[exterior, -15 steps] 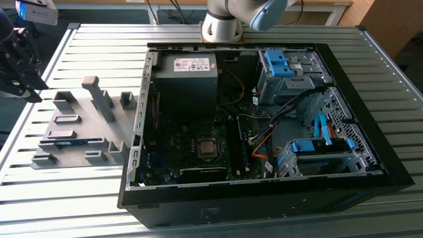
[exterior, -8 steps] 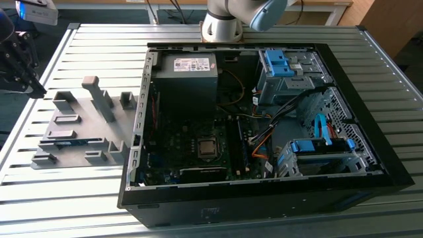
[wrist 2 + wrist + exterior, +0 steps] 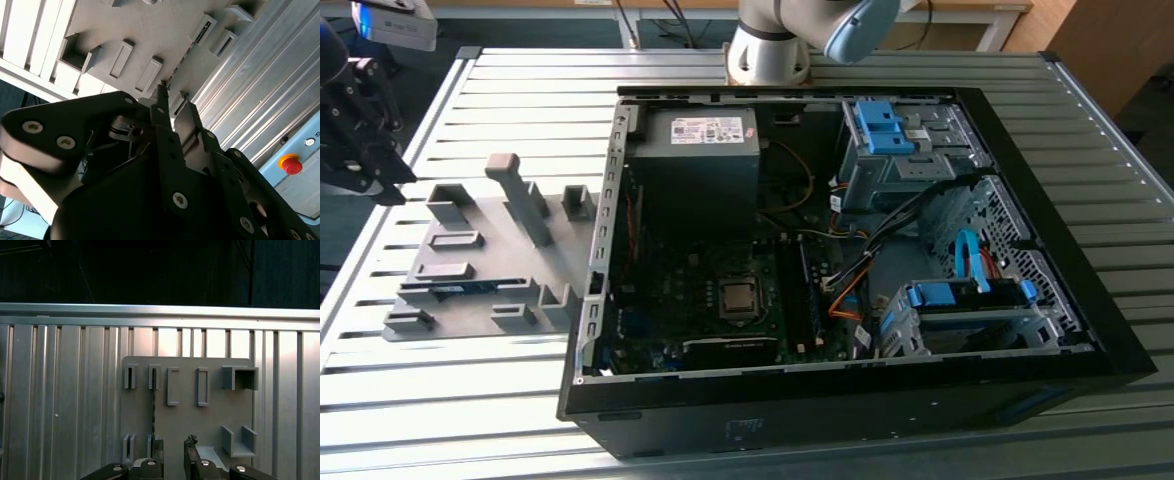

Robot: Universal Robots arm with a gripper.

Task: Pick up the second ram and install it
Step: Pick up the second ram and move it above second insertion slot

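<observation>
The second ram (image 3: 454, 290) is a thin blue-green board standing on edge in a slot of the grey fixture (image 3: 494, 265), at the exterior view's left. In the first wrist view the ram (image 3: 153, 405) shows edge-on as a thin dark line between two slot blocks of the fixture (image 3: 210, 420). My gripper (image 3: 173, 444) hangs above the fixture, open, with nothing between its black fingers; the ram lies just beside the line of the gap. The second wrist view shows the gripper (image 3: 174, 102) pointing at the ram's edge (image 3: 182, 57). In the exterior view the gripper (image 3: 380, 180) sits at the far left.
An open black computer case (image 3: 854, 400) lies on the slatted metal table (image 3: 480, 400), with the motherboard (image 3: 720, 300), power supply (image 3: 700, 130) and blue drive bays (image 3: 961, 300) inside. The fixture carries one tall upright block (image 3: 520, 195). A red button (image 3: 290, 164) sits on a blue panel.
</observation>
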